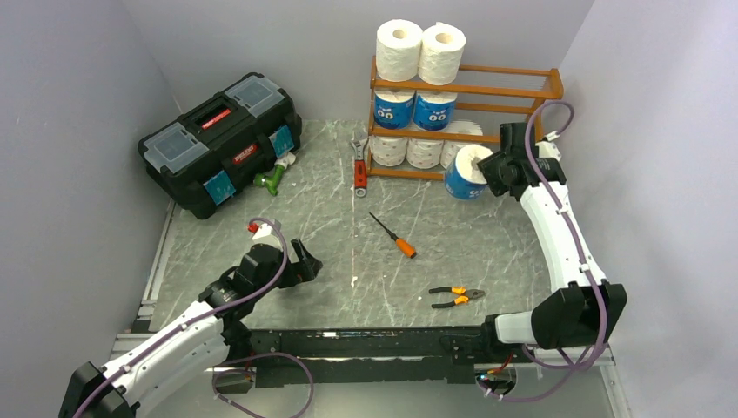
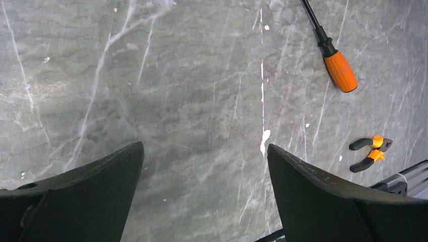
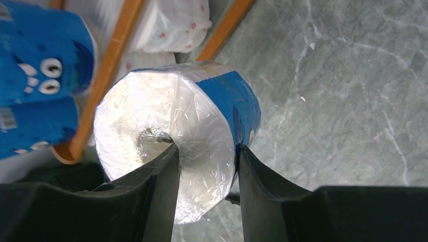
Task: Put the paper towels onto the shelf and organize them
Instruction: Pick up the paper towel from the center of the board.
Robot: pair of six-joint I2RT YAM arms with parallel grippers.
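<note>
A closed black toolbox point(image 1: 222, 144) with grey lid compartments and teal clasps sits at the back left of the grey marbled counter point(image 1: 331, 252). A small green object point(image 1: 271, 179) lies just beside its right front corner. Further right lies a red-handled adjustable wrench point(image 1: 359, 165), head toward the back; an orange-handled screwdriver point(image 1: 393, 236) lies aslant near the middle, and orange-and-black pliers point(image 1: 457, 298) lie apart from it, toward the near edge.
</note>
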